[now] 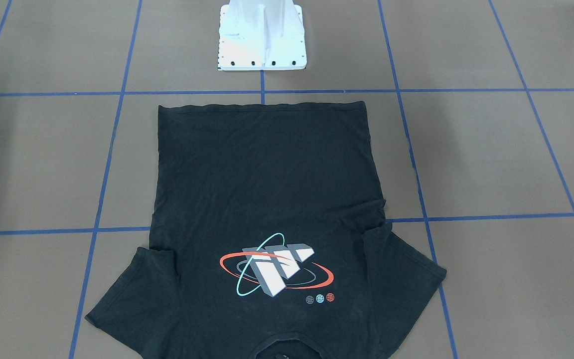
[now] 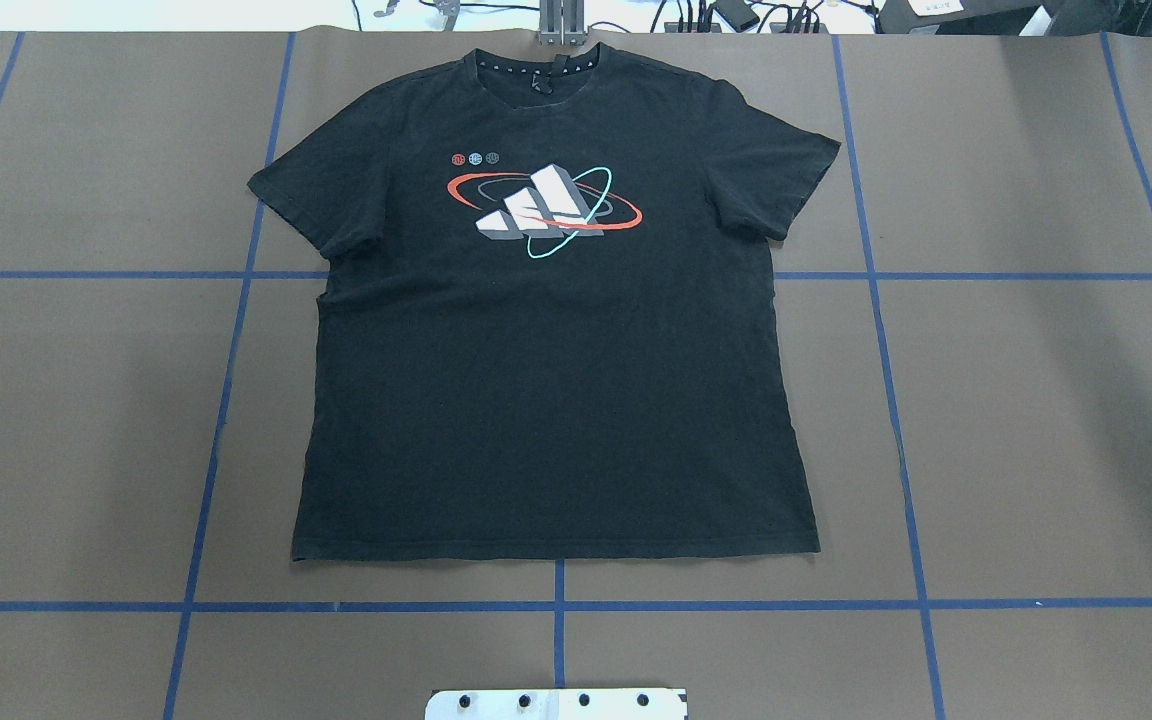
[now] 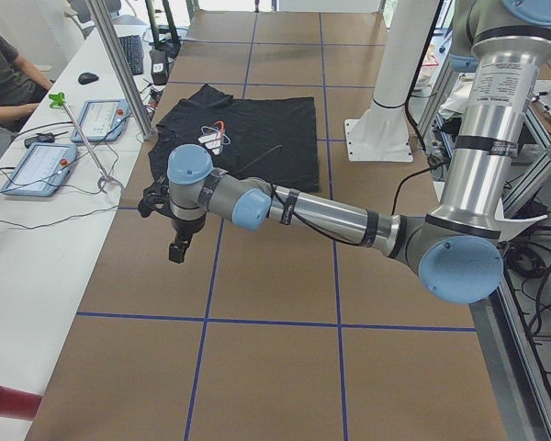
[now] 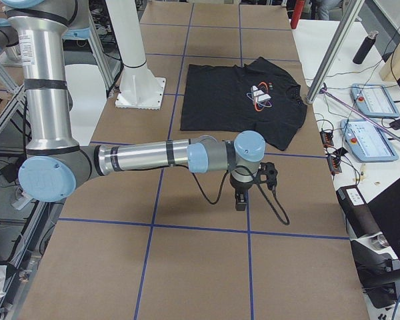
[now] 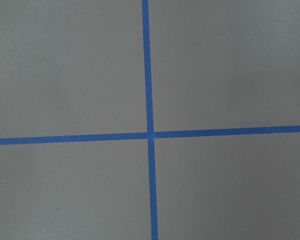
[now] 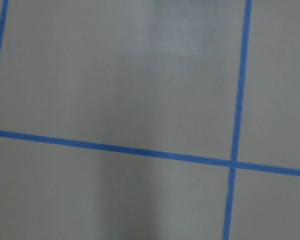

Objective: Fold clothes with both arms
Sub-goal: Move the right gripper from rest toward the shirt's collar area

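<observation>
As far as I can judge, no fold is made yet and the step in hand is the approach.

- Item one: left arm [image 3: 321, 216], stretched well left of the white pedestal [image 1: 262, 40], left gripper [image 3: 176, 253] above bare worktop [image 2: 1036, 420]. I cannot tell whether its fingers are spread.
- Item two: black T-shirt [image 2: 556, 400], flat and logo up, straight ahead of the pedestal with the hem nearest it.
- Item three: right arm [image 4: 147, 157], well right of the pedestal, right gripper [image 4: 241, 200] equally unreadable.

Next move, I judge: each gripper travels to a shirt edge.

No words or numbers can be read; the T-shirt [image 2: 556, 400] bears only a wordless block logo [image 2: 541, 212].
</observation>
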`<state>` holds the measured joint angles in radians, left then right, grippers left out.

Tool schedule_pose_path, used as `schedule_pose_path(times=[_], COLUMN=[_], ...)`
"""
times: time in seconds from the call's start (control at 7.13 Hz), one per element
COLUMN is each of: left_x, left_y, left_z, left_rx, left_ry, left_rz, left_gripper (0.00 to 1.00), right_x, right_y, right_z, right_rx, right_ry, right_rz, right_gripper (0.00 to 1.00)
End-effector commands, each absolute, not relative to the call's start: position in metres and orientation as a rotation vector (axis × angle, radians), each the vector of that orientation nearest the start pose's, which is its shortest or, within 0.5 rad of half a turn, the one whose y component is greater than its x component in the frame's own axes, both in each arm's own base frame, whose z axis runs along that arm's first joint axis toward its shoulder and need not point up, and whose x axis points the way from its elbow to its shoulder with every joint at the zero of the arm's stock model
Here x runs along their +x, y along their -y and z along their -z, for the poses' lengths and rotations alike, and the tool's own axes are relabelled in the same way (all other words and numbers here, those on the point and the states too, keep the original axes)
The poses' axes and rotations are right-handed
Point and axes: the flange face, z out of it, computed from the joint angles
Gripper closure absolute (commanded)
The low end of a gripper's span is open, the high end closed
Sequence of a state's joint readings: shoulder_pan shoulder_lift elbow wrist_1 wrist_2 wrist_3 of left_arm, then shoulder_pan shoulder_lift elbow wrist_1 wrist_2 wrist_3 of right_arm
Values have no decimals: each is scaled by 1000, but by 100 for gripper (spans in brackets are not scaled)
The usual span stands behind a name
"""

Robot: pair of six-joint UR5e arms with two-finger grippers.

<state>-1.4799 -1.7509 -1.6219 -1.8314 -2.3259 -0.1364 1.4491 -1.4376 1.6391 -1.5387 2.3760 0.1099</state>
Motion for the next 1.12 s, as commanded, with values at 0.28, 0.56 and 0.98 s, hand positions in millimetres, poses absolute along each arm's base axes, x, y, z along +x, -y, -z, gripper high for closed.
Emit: schedule_pose_path(times=[0.28,0.56,0.98], left_x=[44,51,89], left_y=[620,644,664], left_z=[-477,-468,-467], left_rx=[461,519,507], left_ry=[-842,-855,-909], left_rz=[-183,-191,-147], left_gripper=[0,0,0], right_x=[-107,-158,-237], right_y=[646,673,691], right_z=[-538,-498,-443], right_rx=[280,274,318], right_ry=[903,924,832], right_rz=[196,223,146], right_gripper=[0,0,0])
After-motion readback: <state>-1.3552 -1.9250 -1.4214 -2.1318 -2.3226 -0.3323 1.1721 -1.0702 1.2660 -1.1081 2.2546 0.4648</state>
